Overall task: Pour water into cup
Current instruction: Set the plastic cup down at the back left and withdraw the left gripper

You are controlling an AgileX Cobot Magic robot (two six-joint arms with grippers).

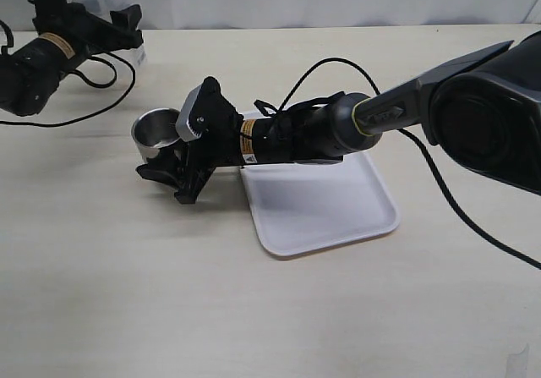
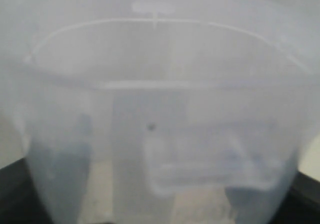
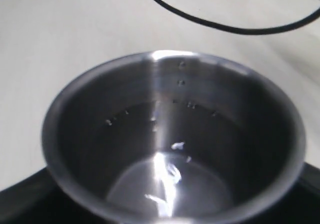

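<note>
A pale table (image 1: 127,293) is filling the exterior view, and the right arm (image 1: 473,107) is reaching in from the right edge, stretching low across a white rectangular tray (image 1: 338,217) that is lying flat near the middle. The left arm (image 1: 34,65) is sitting at the far left corner, well apart from the tray, with a black cable (image 1: 93,112) looping away from it over the tabletop. The right gripper (image 1: 169,162) is crossing past the tray's left edge and clamping on the cup (image 1: 152,133), with one dark finger showing in front of the cup's base and the other hidden behind it. The left gripper (image 1: 122,27) is holding a translucent beaker (image 2: 160,108), which is taking up nearly the whole left wrist view, with dark finger shapes showing through its lower walls on both sides. In the exterior view the beaker is too faint against the pale background to make out clearly. The cup is standing upright just beside the tray's left edge, not on it, with its open mouth facing up. The water (image 3: 170,184) is lying inside the cup as a thin clear pool over the bottom, glinting in places, and small droplets (image 3: 182,81) are clinging to the inner steel wall above it.
</note>
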